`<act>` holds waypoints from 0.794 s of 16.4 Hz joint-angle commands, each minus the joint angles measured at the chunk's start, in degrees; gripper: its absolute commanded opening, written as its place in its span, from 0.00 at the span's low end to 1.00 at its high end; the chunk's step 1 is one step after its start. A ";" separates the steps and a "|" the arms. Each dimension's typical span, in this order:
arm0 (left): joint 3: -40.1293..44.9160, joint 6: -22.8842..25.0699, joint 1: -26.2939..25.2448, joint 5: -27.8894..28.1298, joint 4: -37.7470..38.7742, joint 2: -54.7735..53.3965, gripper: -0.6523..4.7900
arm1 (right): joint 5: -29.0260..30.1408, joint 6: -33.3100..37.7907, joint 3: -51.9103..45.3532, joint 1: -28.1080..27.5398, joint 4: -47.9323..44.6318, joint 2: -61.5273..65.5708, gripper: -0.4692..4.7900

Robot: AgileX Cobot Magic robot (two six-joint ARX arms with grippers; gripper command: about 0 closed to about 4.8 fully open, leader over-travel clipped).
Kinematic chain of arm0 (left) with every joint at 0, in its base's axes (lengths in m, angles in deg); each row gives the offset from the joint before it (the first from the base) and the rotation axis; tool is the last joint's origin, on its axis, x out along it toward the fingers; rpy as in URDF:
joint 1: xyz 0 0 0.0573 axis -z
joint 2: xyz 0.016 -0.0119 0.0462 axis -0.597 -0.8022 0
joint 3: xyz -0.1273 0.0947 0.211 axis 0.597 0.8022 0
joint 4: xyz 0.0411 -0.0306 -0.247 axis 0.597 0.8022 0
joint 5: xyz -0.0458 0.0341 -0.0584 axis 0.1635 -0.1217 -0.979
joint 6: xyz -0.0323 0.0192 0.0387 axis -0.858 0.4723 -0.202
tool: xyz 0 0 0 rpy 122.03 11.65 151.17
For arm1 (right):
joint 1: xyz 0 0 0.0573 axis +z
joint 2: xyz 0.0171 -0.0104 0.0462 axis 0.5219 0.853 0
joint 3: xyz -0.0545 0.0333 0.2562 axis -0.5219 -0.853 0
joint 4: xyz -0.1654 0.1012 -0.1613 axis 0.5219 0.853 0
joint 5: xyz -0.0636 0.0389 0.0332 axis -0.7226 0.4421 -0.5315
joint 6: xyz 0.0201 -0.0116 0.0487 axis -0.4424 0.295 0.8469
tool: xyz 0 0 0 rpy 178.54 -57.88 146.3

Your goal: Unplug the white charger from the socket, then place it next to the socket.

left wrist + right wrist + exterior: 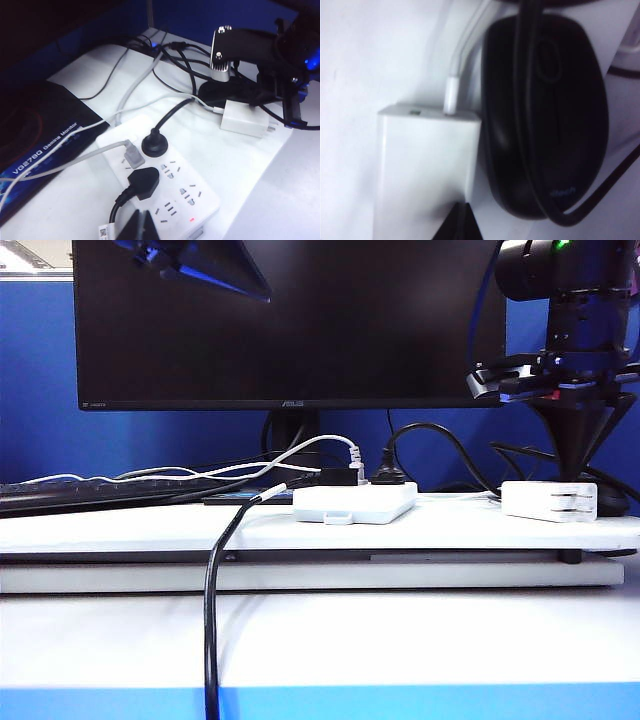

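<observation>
A thick black cable hangs over the front edge of the white counter and runs back toward the socket, a flat white power strip lying near the middle. In the left wrist view the socket carries a black angled plug, a round black plug and a grey plug in a row, with a small red light near its closest corner. The left gripper hangs well above that near end of the socket; only dark tips show at the frame edge, and how far its jaws stand apart cannot be told. The white charger lies on its side on the counter well to the right of the socket, out of it, prongs pointing right. The right gripper hangs directly above the charger, jaws closed together and holding nothing. In the right wrist view the charger, its white lead plugged in, lies against a black mouse. Behind everything stands a dark monitor before a blue wall.
</observation>
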 commanded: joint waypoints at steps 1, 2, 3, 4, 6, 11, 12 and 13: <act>-0.22 -0.13 -0.02 -0.22 -0.68 0.59 0.11 | 7.65 0.00 -0.68 0.20 0.98 1.07 0.08; -0.22 -0.13 -0.02 -0.24 -0.68 0.63 0.11 | 7.39 0.00 -0.63 0.20 1.05 1.01 0.08; -0.22 -0.13 -0.02 -0.22 -0.68 0.63 0.11 | 6.32 0.26 -0.46 0.20 1.22 0.74 0.08; -0.22 -0.13 -0.02 -0.22 -0.68 0.63 0.11 | 5.16 0.39 -0.37 0.20 0.85 -0.04 0.08; -0.22 -0.15 -0.02 -0.24 -0.68 0.63 0.11 | 2.69 0.39 -0.37 0.17 0.13 -1.81 0.08; -0.22 -0.35 -0.02 -0.24 -0.68 0.63 0.11 | -6.36 0.37 -0.42 0.17 1.01 -2.12 0.08; -0.22 -0.35 -0.02 -0.24 -0.68 0.63 0.11 | -6.36 0.37 -0.42 0.17 1.03 -2.12 0.08; -0.22 -0.37 -0.02 -0.24 -0.68 0.63 0.11 | -6.51 0.37 -0.42 0.17 0.98 -2.10 0.08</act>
